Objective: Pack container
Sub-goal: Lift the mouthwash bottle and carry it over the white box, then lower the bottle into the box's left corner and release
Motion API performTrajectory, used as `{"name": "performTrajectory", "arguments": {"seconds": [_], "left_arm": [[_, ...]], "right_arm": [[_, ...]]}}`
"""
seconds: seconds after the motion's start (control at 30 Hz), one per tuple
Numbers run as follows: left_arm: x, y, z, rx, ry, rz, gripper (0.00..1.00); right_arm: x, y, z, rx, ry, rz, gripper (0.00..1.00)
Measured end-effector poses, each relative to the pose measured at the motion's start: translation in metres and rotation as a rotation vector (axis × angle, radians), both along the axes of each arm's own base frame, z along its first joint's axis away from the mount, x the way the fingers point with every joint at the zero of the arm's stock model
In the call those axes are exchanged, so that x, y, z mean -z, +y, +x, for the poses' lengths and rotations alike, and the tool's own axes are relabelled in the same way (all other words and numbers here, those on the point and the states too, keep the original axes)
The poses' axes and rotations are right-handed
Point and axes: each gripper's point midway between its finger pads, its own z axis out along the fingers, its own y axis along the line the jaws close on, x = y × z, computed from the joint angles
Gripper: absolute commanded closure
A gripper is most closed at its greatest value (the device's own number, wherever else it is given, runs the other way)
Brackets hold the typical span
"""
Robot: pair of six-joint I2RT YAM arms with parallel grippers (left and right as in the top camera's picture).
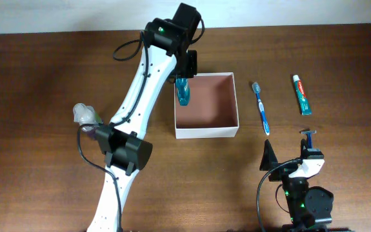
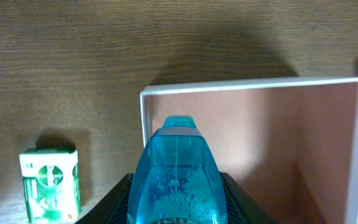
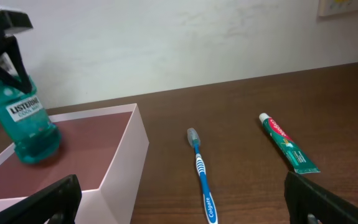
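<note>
One end effector is busy: left end effector point(image 1: 186, 72) is clamped on the top of the teal mouthwash bottle point(image 1: 182, 91), base down, slightly tilted, at the far-left corner of the container point(image 1: 206, 132). Container sits mid-desk point(image 1: 43, 77), open top, reddish floor bare apart from that corner. Right end effector point(image 1: 290, 156) is parked at the near edge, fingers spread wide, holding nothing. Further out, toothbrush point(image 1: 261, 108) lies just beside the container's right wall, toothpaste point(image 1: 301, 94) beyond it, razor point(image 1: 308, 133) close in front of the right end effector; none packed yet. Risks, my read: the bottle hangs very close to the left wall, so a release or descent from here could catch the base on the rim and tip it out onto the desk, or shove the light box sideways. Let go upright with that tilt and it likely topples inside, eating floor space for the rest. Views: left wrist puts the bottle's base just inside the left wall, which overhead smears across the wall line; it also shows a green box point(image 2: 49, 185) left of the container that overhead doesn't show. Right wrist gives the side-on look and the label, but I can't tell from any view whether the base touches the floor.
</note>
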Motion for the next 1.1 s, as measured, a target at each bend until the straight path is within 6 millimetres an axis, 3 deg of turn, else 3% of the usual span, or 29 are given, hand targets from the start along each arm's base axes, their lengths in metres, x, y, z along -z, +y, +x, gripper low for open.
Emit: {"name": "performTrajectory", "arguments": {"seconds": [0.27, 0.43, 0.53, 0.63, 1.1], "left_arm": [[0.014, 0.001, 0.013, -0.015, -0.024, 0.028, 0.92], [0.015, 0.003, 0.013, -0.018, -0.025, 0.039, 0.76], [0.015, 0.003, 0.013, -0.018, -0.023, 0.04, 0.73], [0.015, 0.003, 0.013, -0.018, -0.021, 0.041, 0.62], [0.029, 0.004, 0.012, -0.018, 0.001, 0.056, 0.61]], "right_arm": [[0.0, 0.0, 0.0, 0.0, 0.0, 0.0, 0.01], [0.0, 0.0, 0.0, 0.0, 0.0, 0.0, 0.02], [0.0, 0.0, 0.0, 0.0, 0.0, 0.0, 0.02], [0.0, 0.0, 0.0, 0.0, 0.0, 0.0, 0.02], [0.0, 0.0, 0.0, 0.0, 0.0, 0.0, 0.02]]}}
